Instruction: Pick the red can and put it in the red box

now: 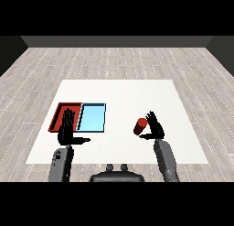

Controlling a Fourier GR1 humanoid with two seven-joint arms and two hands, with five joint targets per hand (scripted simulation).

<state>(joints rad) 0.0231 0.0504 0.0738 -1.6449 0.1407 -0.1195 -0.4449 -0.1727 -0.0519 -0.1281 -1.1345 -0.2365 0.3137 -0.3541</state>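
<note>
The right hand [155, 127] is hanging over the right part of the white table [123, 92], with its fingers spread and reaching upward and its thumb sticking out toward the left. It is open and holding nothing. The red can [140, 126] is sitting just to the left of this hand, in the space between the thumb below and the fingers above. The can is standing upright on the table. Whether the palm or thumb is touching the can cannot be told from this view; no finger is curling round it.

Going outward, the grey right forearm [165, 160] is running down from the hand to the lower right of the view.

Well apart, on the left side of the table, the left hand [67, 129] is likewise open, fingers straight and pointing away from the robot, thumb stretching to the right. Its fingertips are over the red tray [58, 111], near its far edge. The light blue tray [93, 117] is lying directly beside the red tray, on its right, between it and the can.
</note>
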